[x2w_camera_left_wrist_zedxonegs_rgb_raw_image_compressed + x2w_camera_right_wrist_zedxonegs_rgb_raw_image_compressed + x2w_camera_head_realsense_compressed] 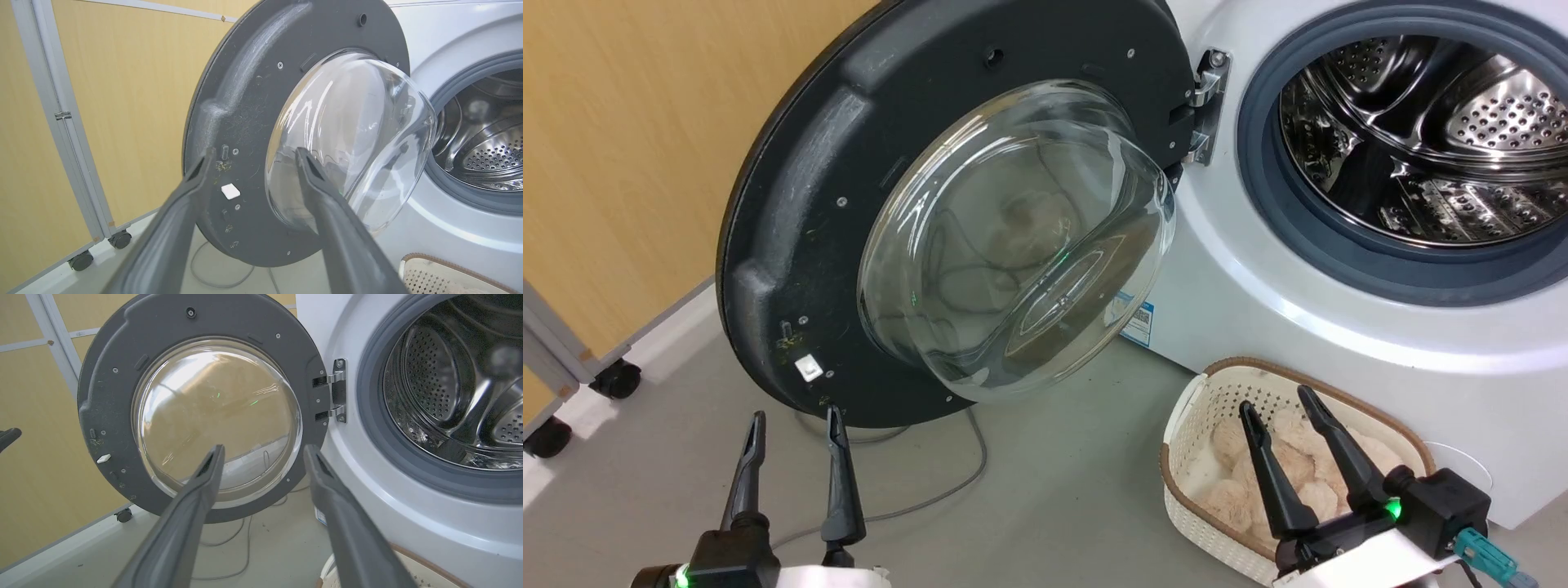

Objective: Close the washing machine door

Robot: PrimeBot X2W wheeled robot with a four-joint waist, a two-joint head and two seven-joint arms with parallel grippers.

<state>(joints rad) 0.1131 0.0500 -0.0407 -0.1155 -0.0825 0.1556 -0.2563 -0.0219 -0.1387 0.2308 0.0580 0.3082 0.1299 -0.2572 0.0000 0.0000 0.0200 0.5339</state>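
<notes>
The washing machine door [800, 220] stands wide open to the left of the white washing machine [1258, 278], hinged at its right edge, its clear glass bowl bulging toward me. The same door [245, 122] [106, 396] faces both wrist cameras. The steel drum [1429, 131] lies exposed inside the grey gasket. My left gripper [795, 416] is open, low at the left, just below the door's bottom rim and apart from it. My right gripper [1278, 398] is open above a basket, holding nothing.
A white woven basket [1188, 425] with pale fluffy items sits on the floor before the machine. A grey cable [964, 474] trails under the door. A wheeled panel frame [572, 359] stands at the left by the wooden wall.
</notes>
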